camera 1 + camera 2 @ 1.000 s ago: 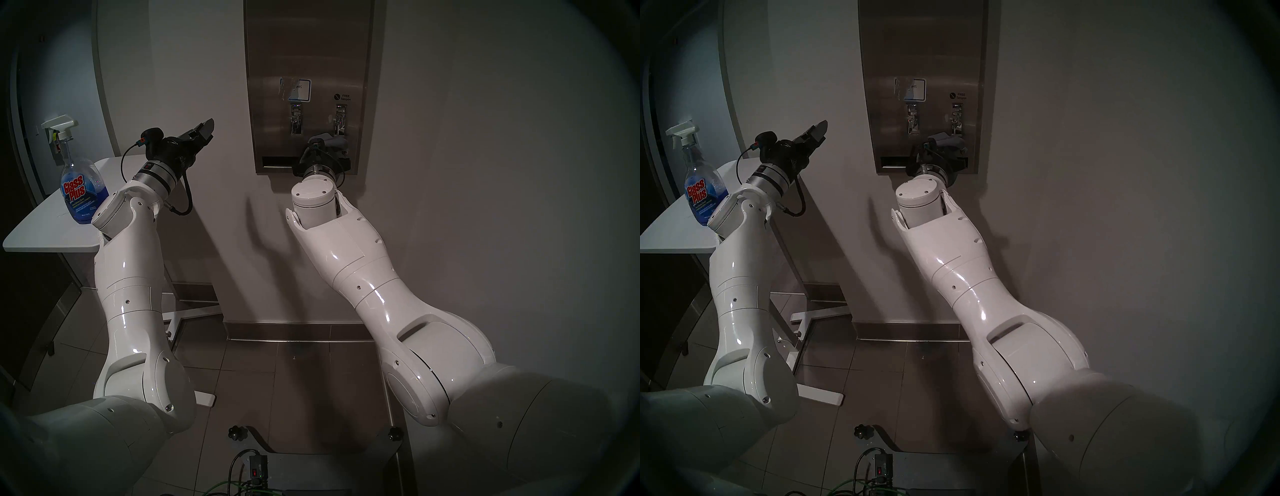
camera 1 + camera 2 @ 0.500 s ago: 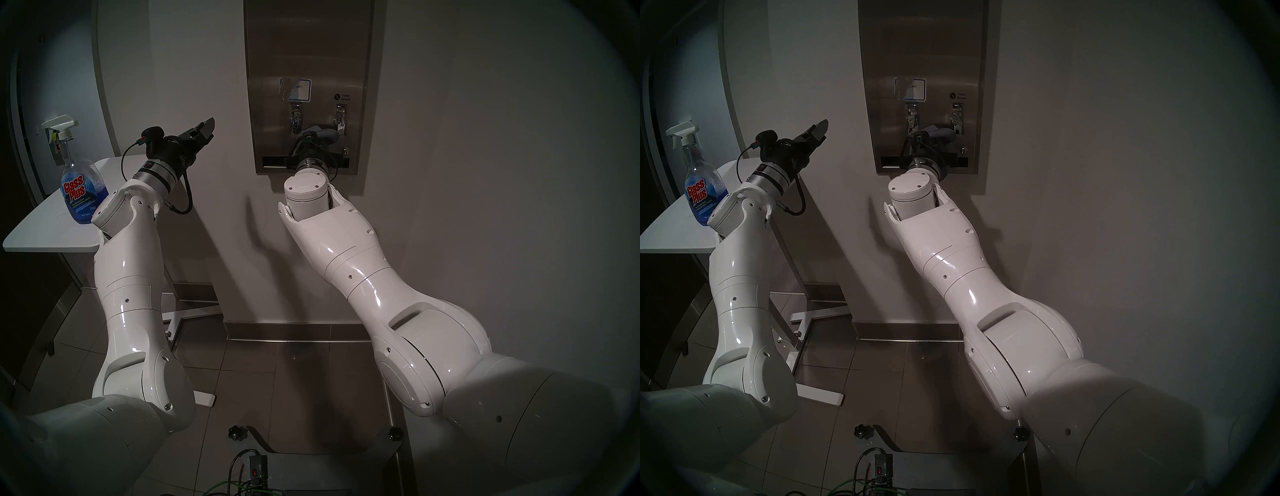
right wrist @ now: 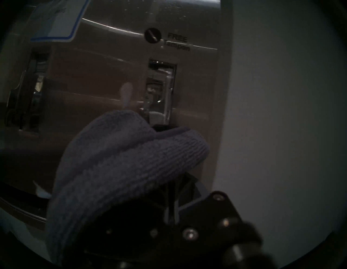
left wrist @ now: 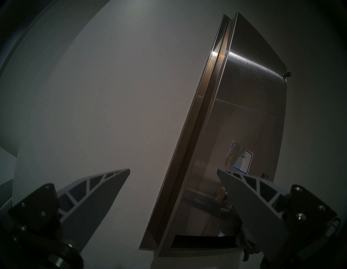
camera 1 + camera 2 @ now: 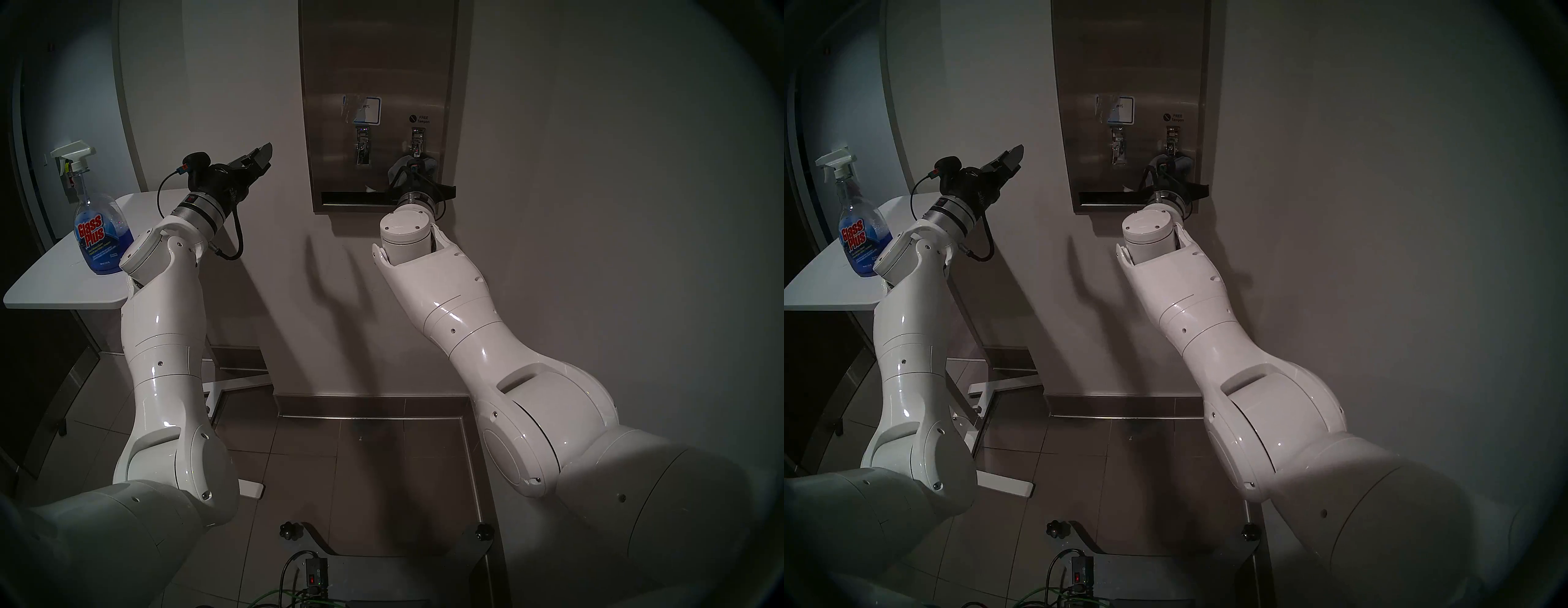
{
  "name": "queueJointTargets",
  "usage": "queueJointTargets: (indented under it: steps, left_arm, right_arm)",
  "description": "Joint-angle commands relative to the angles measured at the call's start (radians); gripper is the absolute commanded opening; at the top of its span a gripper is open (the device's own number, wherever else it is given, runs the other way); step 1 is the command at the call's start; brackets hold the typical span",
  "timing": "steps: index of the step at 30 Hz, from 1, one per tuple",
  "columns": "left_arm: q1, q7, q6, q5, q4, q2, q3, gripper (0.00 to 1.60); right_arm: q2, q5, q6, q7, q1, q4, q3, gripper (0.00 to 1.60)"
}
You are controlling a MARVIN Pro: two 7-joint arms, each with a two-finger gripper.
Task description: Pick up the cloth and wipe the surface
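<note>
The brushed steel dispenser panel (image 5: 377, 63) hangs on the wall, with a blue-bordered label (image 5: 368, 110), two small levers (image 5: 362, 146) and a dark slot (image 5: 356, 198) at its bottom. My right gripper (image 5: 418, 170) is shut on the grey cloth (image 5: 415, 163) and presses it against the panel's lower right, just below the right lever (image 3: 159, 90). The cloth (image 3: 122, 159) covers the lower left and centre of the right wrist view and hides the fingertips. My left gripper (image 5: 261, 155) is open and empty in the air, left of the panel (image 4: 253, 94).
A blue Glass Plus spray bottle (image 5: 99, 229) stands on a small white table (image 5: 51, 280) at the left, close behind my left forearm. White wall lies on both sides of the panel. Tiled floor (image 5: 373, 458) lies below.
The right gripper swept the cloth left between the levers, then back right to below the right lever near the panel's edge. The left arm shifted slightly right and up.
</note>
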Motion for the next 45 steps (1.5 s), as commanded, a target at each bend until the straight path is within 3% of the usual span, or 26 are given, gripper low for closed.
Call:
queueJointTargets:
  steps: [1,12,23,45]
  left_arm:
    - [-0.048,-0.003,-0.016,-0.011,-0.024,0.006,-0.007,1.60]
    - [-0.047,-0.004,-0.019,-0.012,-0.025,0.007,-0.011,1.60]
    - [-0.053,-0.006,-0.022,-0.010,-0.023,0.007,-0.010,1.60]
    - [-0.057,-0.005,-0.029,-0.009,-0.025,0.016,-0.015,1.60]
  right_arm:
    - [0.031,-0.032,-0.022,-0.017,0.066,-0.020,0.001,0.00]
    - [0.087,-0.052,-0.022,-0.024,0.069,-0.016,0.014,0.00]
    - [0.096,-0.063,-0.024,-0.039,0.069,-0.012,0.018,0.00]
    - [0.028,-0.045,-0.034,-0.024,0.083,0.022,-0.013,0.00]
